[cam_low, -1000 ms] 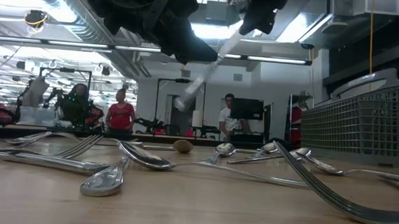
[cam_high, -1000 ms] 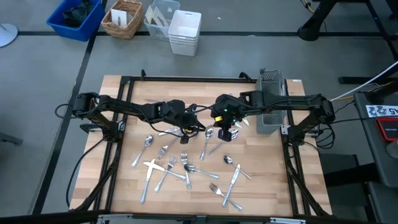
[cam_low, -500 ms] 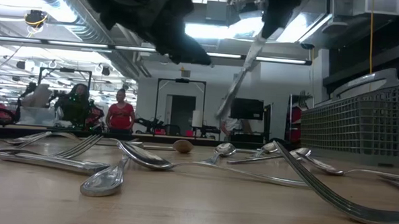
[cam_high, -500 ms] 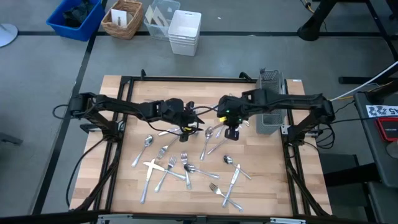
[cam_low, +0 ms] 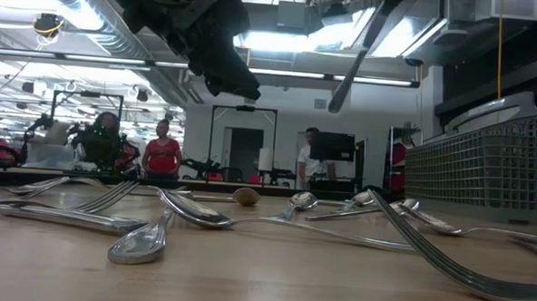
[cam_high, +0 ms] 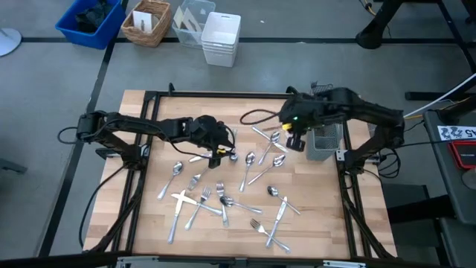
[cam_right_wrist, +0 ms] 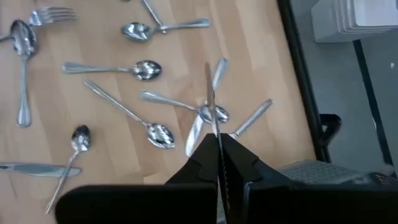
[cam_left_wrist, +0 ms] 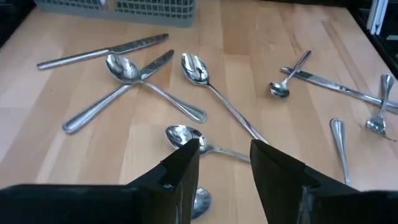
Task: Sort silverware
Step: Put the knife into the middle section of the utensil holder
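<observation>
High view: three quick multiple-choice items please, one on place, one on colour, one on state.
1. The right claw is: A over the table's front edge; B beside the mesh caddy; C over the floor.
2. The stacked bins beyond the table are: A red; B black; C white.
3. The left claw is: A open, empty; B shut on a fork; C shut on a spoon.
Key: B, it hangs next to the caddy, shut on a silverware piece; C, they show white; A, its fingers stand apart with nothing between.
</observation>
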Motion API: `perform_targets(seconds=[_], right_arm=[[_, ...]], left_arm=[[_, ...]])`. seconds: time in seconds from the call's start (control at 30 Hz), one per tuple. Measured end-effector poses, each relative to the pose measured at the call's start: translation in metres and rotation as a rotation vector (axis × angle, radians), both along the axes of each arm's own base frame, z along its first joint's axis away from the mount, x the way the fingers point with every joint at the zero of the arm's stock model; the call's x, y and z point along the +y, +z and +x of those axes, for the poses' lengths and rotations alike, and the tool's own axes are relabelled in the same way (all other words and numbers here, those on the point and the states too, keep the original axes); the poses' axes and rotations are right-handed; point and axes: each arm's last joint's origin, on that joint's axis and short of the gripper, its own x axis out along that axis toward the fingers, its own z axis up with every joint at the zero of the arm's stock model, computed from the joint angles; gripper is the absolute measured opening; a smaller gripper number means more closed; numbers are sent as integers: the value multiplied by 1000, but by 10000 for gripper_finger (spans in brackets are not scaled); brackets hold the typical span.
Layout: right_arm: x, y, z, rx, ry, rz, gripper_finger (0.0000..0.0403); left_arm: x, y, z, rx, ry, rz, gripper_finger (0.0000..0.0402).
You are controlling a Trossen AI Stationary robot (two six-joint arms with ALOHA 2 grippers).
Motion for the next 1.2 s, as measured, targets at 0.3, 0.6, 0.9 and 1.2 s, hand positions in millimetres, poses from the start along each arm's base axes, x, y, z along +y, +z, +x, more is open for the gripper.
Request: perform_targets(seconds=[0.3, 0.6, 0.9, 1.2], right_arm=[[-42, 24, -48, -113, -165, 12, 3], [-45, 24, -123, -217, -411, 32, 3], [-36, -19, -150, -146, -573, 51, 3], [-41, -37, -150, -74, -670, -61, 3]], left_arm=[[0, -1, 0, 10, 3, -6, 135], [0, -2, -1, 21, 2, -7, 135], [0, -2, -1, 20, 2, -8, 135], [0, -2, -1, 20, 6, -12, 135]])
